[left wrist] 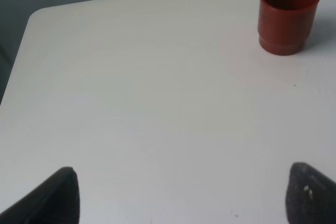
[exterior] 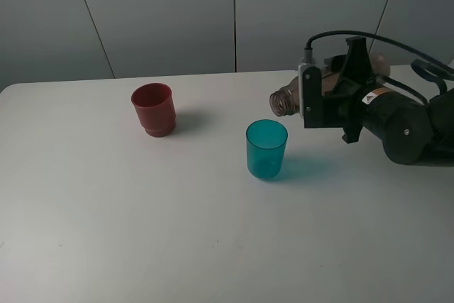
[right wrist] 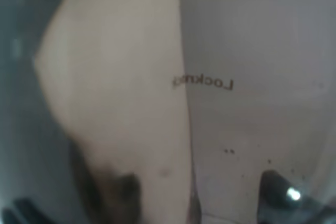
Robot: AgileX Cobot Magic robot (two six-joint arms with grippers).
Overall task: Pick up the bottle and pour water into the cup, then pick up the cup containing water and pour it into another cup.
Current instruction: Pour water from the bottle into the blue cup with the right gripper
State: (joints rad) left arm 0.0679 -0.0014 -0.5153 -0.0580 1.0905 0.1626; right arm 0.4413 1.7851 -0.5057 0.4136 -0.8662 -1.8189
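Observation:
The smoky grey-brown bottle (exterior: 285, 100) is tipped on its side in the air, and my right gripper (exterior: 332, 84) is shut on its body. Its open mouth points left, above and just right of the teal cup (exterior: 267, 149), which stands upright mid-table. No stream of water shows. In the right wrist view the bottle (right wrist: 121, 103) fills the picture, blurred, with mirrored lettering on it. The red cup (exterior: 153, 109) stands upright further left and back. In the left wrist view my left gripper (left wrist: 184, 203) is open over bare table, well short of the red cup (left wrist: 289, 14).
The white table (exterior: 142, 232) runs to a grey panelled wall behind. The right arm's black body and cables (exterior: 411, 125) hang over the table's right side. The table's rounded corner (left wrist: 37, 17) shows in the left wrist view.

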